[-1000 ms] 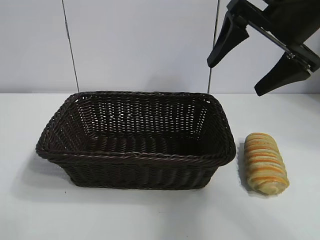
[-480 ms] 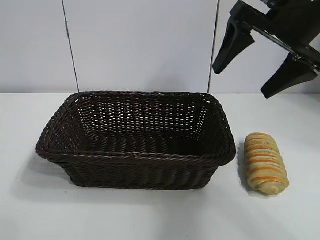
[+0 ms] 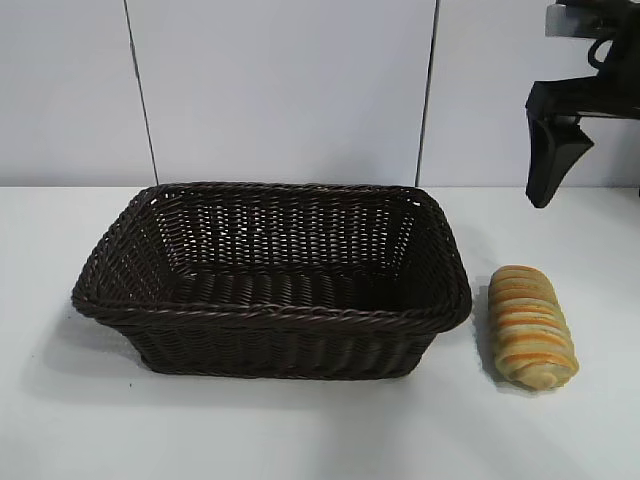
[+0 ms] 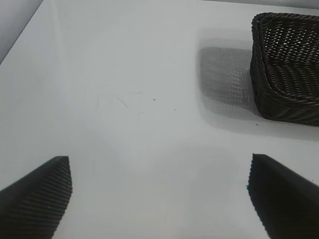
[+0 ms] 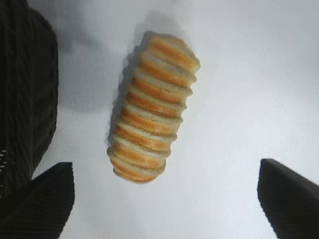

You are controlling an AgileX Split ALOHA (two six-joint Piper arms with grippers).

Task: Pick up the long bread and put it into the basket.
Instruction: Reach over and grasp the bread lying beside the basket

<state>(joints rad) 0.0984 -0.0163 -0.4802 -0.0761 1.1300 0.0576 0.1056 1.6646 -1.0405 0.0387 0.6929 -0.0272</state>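
The long bread (image 3: 530,325), a golden loaf with orange and cream stripes, lies on the white table just right of the basket (image 3: 270,316). This basket is dark brown wicker, and nothing shows inside it. High above and behind the loaf, one dark finger (image 3: 552,160) of the right arm hangs at the picture's right edge. In the right wrist view my right gripper (image 5: 164,199) is open well above the bread (image 5: 152,107), with the basket's wall (image 5: 25,99) beside it. My left gripper (image 4: 159,194) is open over bare table, away from the basket's corner (image 4: 289,64).
A pale panelled wall (image 3: 280,90) runs behind the table. White tabletop (image 3: 300,430) stretches in front of the basket and around the loaf.
The right gripper has swung to the right and turned, so only one finger now shows at the exterior view's edge. Bread and basket have not moved.
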